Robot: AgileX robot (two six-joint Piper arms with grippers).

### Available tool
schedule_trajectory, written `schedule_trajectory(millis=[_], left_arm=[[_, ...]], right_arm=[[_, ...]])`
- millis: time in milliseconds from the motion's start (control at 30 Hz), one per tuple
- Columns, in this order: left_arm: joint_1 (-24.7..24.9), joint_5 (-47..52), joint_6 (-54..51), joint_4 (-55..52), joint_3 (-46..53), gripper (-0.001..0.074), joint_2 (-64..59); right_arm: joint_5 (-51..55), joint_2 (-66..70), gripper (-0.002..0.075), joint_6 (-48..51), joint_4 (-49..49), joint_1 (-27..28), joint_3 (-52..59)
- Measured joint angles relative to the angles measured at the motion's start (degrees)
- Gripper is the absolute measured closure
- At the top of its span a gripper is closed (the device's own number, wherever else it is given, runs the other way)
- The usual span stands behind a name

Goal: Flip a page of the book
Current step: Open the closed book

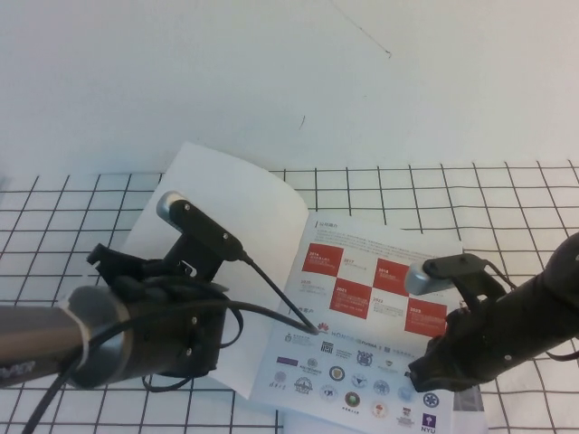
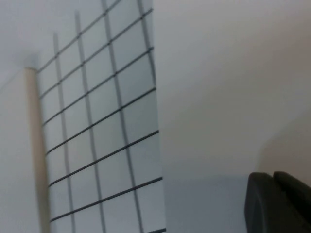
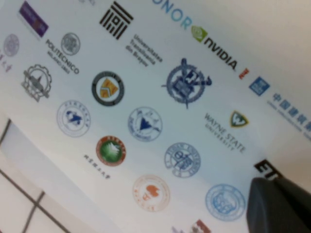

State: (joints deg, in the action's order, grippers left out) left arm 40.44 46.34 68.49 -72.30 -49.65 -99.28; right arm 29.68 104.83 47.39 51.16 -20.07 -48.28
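Note:
The book lies open on the gridded table. The page is turned over to the left, its plain white back facing up. The inner page with red squares and logo rows is exposed. My left gripper is over the white page near its lower part. Its fingers are together with nothing visible between them, and my arm hides them in the high view. My right gripper is shut, with its tip on the logo rows at the inner page's lower right.
The white gridded mat covers the table around the book. A plain white surface lies beyond it at the back. A pale strip shows past the grid in the left wrist view.

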Motion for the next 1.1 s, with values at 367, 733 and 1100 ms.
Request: schedule_trajectory(millis=[367,733,1100], left_arm=[[-2.25,-10.72,-13.22,8.85,0.0,0.0737,-2.58],[-2.51,-10.94,-29.33,26.69,-1.78,0.0739,-7.45],[-2.87,-10.78,-35.28,41.96,-1.29,0.074,-3.1]], right_arm=[[2.42,-8.47,0.0722,-2.56,-5.82,0.0,0.89],[3.55,-10.32,0.0722,-2.9,-5.92,0.0,0.89],[3.34,-10.32,0.0722,-2.9,-5.91,0.0,0.89]])
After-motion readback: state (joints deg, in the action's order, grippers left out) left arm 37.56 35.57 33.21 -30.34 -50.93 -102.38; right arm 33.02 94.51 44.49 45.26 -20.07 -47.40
